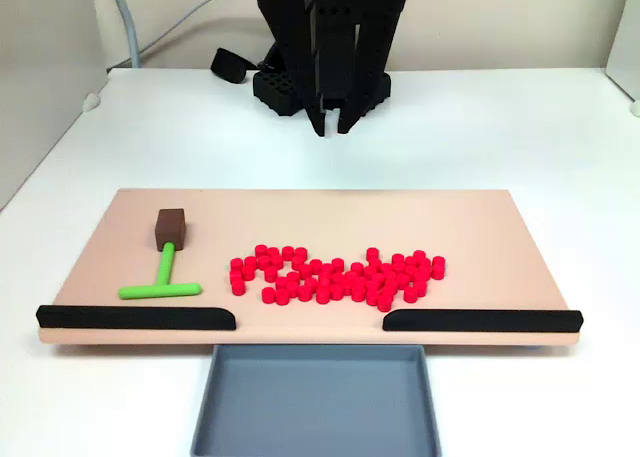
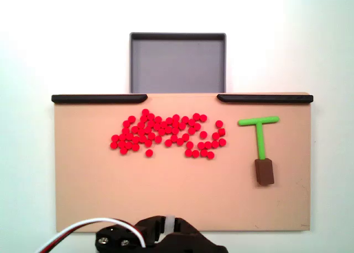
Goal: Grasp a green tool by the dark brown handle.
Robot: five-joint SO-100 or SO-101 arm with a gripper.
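While the arm hangs folded over its base at the back of the bench [image 1: 520, 127], nothing on the board [image 1: 500, 227] has been touched. Going left to right in the front fixed view: the tool [image 1: 160, 278] lies flat near the board's left end, its crossbar just behind the left black bar [image 1: 135, 317] and its stem running back to the handle [image 1: 171, 228], which faces the arm, probably so the block can be reached without crossing the rods. Next comes a loose heap of red cylinders [image 1: 335, 275], well apart from the tool. The right black bar [image 1: 480, 320] follows; the gap between the bars opens onto a grey tray [image 1: 315, 402], seemingly a chute for sweeping. The hand [image 1: 331, 127] points down, its fingertips close together, holding nothing; whether they touch I cannot tell.
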